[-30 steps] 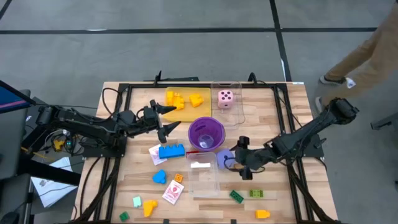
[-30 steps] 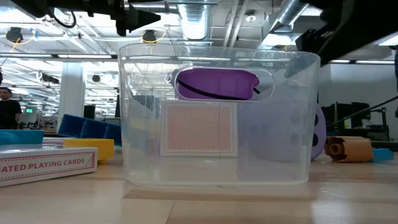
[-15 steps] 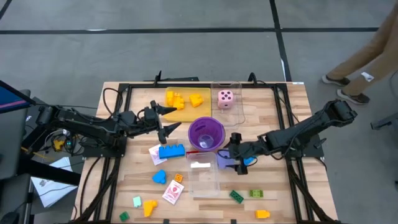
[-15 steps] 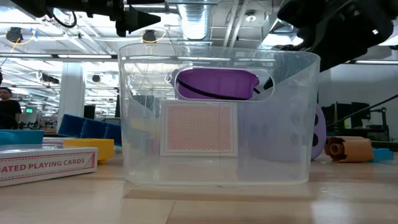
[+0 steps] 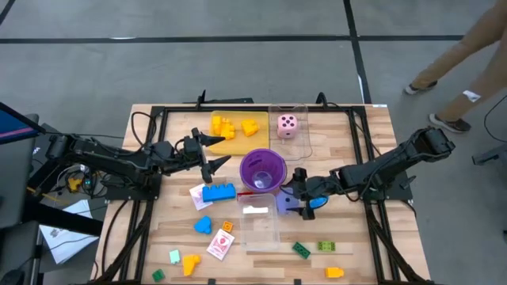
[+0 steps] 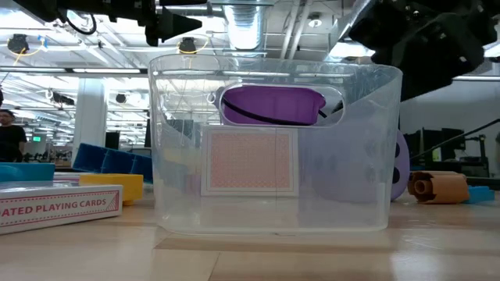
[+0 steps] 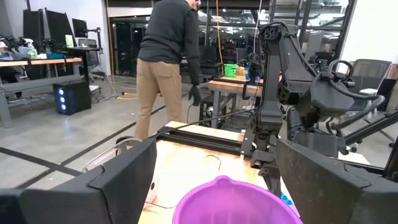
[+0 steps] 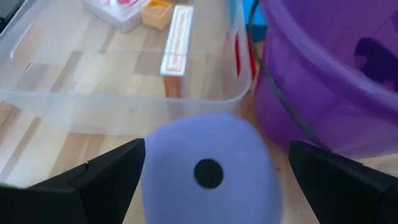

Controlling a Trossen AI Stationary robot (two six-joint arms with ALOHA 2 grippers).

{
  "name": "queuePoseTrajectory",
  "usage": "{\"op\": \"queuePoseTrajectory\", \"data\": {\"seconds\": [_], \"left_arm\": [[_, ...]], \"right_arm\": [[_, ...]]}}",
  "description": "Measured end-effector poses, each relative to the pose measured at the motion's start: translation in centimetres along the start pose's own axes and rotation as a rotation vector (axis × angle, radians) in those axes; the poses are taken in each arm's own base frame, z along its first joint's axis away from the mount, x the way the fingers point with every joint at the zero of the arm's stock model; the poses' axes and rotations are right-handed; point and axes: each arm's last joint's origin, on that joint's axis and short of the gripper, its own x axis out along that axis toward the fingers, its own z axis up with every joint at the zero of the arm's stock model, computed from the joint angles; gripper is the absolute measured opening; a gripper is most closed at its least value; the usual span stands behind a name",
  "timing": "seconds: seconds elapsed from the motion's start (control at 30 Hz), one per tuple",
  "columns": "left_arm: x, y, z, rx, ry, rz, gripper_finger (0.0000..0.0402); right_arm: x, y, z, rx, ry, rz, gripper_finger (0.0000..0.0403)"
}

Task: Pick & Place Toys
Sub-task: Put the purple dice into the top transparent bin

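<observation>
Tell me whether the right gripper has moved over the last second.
Yes. The right gripper has swung toward the purple cup, away from the table's near edge, and now straddles the purple die, jaws open.

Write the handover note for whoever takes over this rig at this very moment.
Right gripper: open, straddling the purple dotted die beside the purple translucent cup; not gripped yet.
Left gripper: open, empty, waiting left of the cup.
Done: yellow bricks on the yellow tray; pink die in the far clear tray; a card box in the near clear tray.
Left: blue brick, card boxes, small green, yellow and orange bricks near the front edge.
</observation>
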Motion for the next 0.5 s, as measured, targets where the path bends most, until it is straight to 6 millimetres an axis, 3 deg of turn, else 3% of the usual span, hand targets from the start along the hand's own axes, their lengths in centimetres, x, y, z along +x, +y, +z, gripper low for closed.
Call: {"op": "queuePoseTrajectory", "data": {"seconds": [0.37,0.5], "left_arm": [[0.0,0.0,0.0,0.000,0.000,0.000,0.0323],[0.0,0.0,0.0,0.000,0.000,0.000,0.0323]], "right_arm": [[2.5,0.4,-0.9,-0.021,0.014,0.033,0.0388],[2.7,0.2,-1.2,-0.005,0.034,0.039,0.0388]]}}
